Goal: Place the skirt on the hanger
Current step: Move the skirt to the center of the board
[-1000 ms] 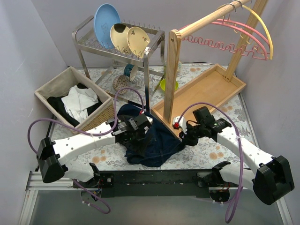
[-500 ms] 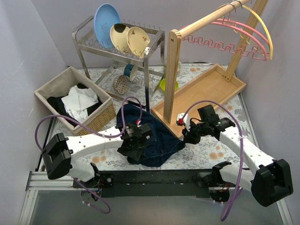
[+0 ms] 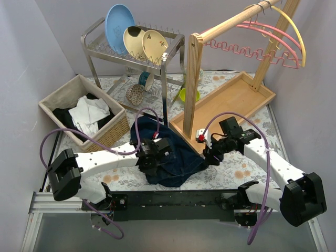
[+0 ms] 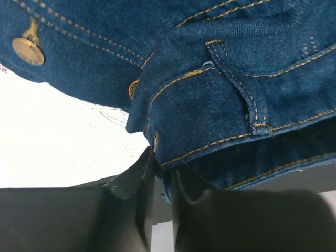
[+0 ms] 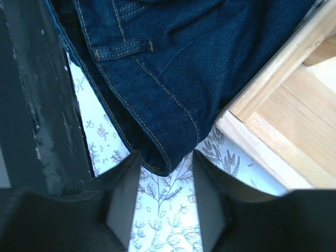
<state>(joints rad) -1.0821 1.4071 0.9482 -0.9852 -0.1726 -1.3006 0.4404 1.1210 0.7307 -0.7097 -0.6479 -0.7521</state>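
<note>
since a second ago the left gripper (image 3: 154, 156) has come down toward the table and squeezed its fingers together, and the right gripper (image 3: 209, 156) has spread its fingers wider.

the skirt (image 3: 178, 158) is dark blue jean cloth with yellow stitching. it lies in a crumpled heap on the flowery table, between the two arms. its far right side touches the corner of the wooden tray (image 3: 236, 100). it is well apart from the pink hangers (image 3: 269, 30), which hang on the wooden rail up at the back right.

from above you see only the heap and both grippers at its edges, the left one on top of it and the right one at its right side. you cannot see the fingers well from there.

the left wrist camera shows much more. the left gripper (image 4: 161, 168) has its two dark fingers (image 4: 131, 210) nearly touching, and the thick band at the top of the skirt (image 4: 220, 110) is pinched between them. you can see a belt loop (image 4: 236, 79) and a round brass button (image 4: 28, 51).

the right wrist camera shows the right gripper (image 5: 165, 157) with its fingers (image 5: 123, 194) wide apart. a folded edge of the skirt (image 5: 173, 79) sits in the gap between them, not squeezed. the tray edge (image 5: 273, 68) is just beside it.
</note>
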